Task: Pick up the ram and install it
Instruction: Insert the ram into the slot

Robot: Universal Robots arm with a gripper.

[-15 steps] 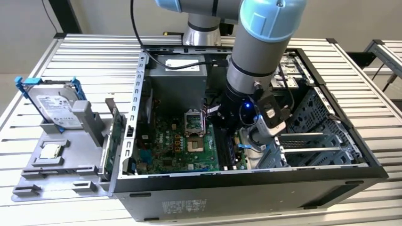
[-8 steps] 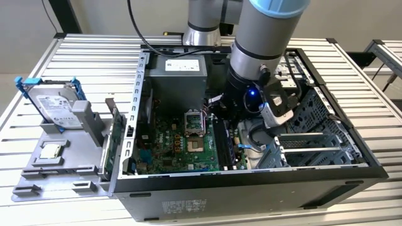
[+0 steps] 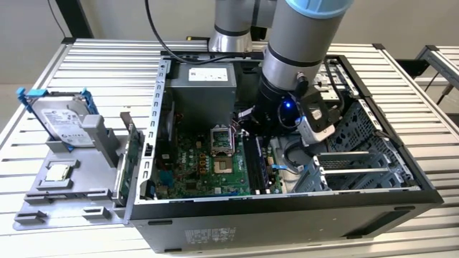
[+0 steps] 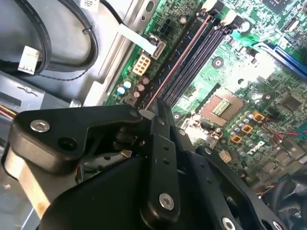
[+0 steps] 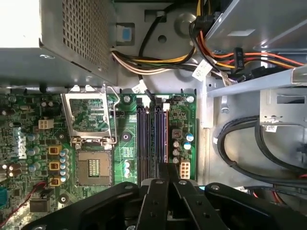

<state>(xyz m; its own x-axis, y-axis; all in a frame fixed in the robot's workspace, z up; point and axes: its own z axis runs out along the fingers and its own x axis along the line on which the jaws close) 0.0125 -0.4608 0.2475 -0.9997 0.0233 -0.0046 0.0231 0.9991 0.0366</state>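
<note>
The ram (image 4: 178, 61) shows as a thin reddish-brown edge along the outermost memory slot of the motherboard (image 5: 125, 136), nearest the drive bay. In the first wrist view the ram (image 5: 166, 139) runs from the slot's white clip straight under my black fingers. My gripper (image 4: 154, 109) is down inside the open computer case (image 3: 287, 207), its fingertips (image 5: 167, 168) closed together on the stick's near end. In the exterior view the gripper (image 3: 259, 131) sits low over the slots beside the processor socket (image 3: 222, 164).
Cable bundles (image 5: 158, 60) and the power supply (image 3: 204, 88) crowd the far end of the slots. The drive cage (image 3: 358, 161) is on the exterior view's right. Outside the case, a grey tray (image 3: 68, 199) holds a hard drive (image 3: 64, 121), a small square chip (image 3: 57, 172) and a green board (image 3: 120, 177) on edge.
</note>
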